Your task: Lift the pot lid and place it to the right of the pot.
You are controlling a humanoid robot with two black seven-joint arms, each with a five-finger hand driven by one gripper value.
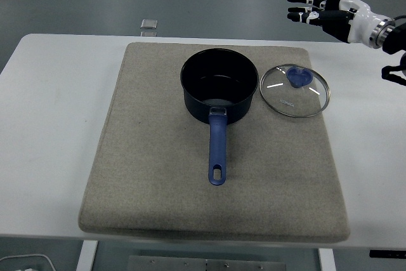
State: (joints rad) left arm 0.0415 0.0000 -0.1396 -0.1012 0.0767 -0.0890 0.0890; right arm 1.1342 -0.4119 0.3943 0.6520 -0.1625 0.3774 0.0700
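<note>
The round glass lid with a blue knob (295, 91) is seen below the right hand (322, 13) (fingers spread, nothing grasped), just beside the dark blue long-handled saucepan (219, 90).

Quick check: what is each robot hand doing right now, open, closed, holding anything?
Right robot hand: open, fingers spread, holding nothing, raised above the glass lid.
Left robot hand: not in view.
</note>
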